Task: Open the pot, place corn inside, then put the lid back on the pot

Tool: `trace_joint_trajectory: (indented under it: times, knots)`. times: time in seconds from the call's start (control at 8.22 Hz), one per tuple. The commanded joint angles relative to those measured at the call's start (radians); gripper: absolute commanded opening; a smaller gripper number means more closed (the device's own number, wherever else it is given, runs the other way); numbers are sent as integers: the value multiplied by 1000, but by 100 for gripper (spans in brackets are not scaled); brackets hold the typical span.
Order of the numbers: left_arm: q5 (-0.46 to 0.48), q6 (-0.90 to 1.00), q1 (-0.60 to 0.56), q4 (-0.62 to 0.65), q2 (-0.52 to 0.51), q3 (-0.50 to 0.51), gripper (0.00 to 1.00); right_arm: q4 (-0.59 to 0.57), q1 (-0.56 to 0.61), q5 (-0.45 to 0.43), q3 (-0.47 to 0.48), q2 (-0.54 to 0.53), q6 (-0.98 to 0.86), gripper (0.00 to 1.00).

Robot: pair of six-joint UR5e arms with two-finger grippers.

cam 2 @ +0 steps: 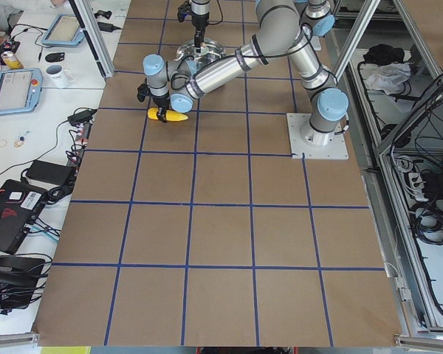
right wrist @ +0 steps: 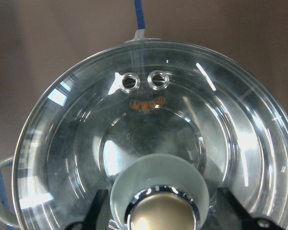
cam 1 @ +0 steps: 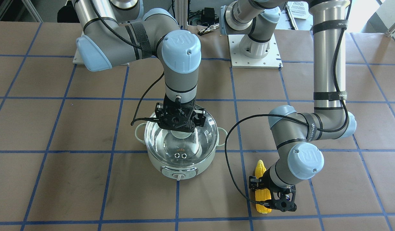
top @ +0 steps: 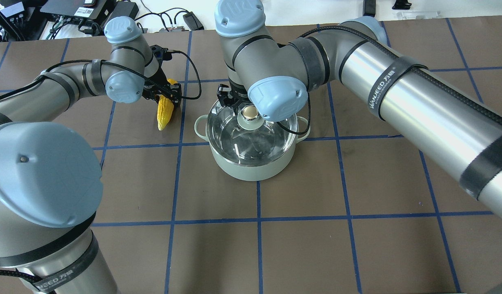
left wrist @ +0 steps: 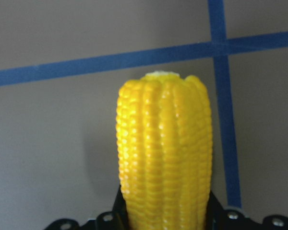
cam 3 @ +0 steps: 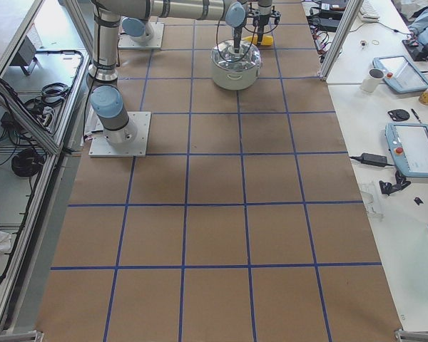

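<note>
Lid [cam 1: 184, 146] is seated on the pot [top: 251, 169], clear glass, two vent holes toward the control-knob side. The pot stands upright on the bench [cam 1: 88, 128], near mid-table, on a crossing of the blue tape lines [cam 1: 177, 205].

Right gripper [cam 1: 180, 128] is down over the lid's beige knob [right wrist: 161, 218]. Its fingers [right wrist: 98, 213] straddle the knob's pale green base, one on each side. Wrist view shows a thin gap on at least one side, so the jaws are parted and not clamped on anything.

Corn [top: 165, 112] lies flat on the bench on the robot's left of the pot, apart from it. Its pointed end faces the robot and its blunt end faces away.

Left gripper [top: 168, 96] sits on the blunt half of the cob. In the left wrist view its fingers [left wrist: 221, 215] are on both sides of the corn, not yet closed onto it. Cannot tell if the cob is lifted off the bench at all; it looks to be resting on it.
</note>
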Motion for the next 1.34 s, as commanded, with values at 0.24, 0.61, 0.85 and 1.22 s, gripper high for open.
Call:
trace_joint_trajectory:
  times: [0.24, 0.61, 0.85, 1.22]
  knots:
    - [17, -1, 6, -121, 101, 18, 0, 1, 0, 60, -1, -2, -15, 28]
    - [21, -4, 8, -267, 262, 19, 0, 39, -20, 47, -29, -37, -68, 16]
    - [48, -9, 8, -301, 348, 18, 0, 172, -130, 64, -55, -137, -228, 17]
    - [77, -202, -58, -354, 411, 13, 0, 318, -398, 67, -55, -256, -573, 16]
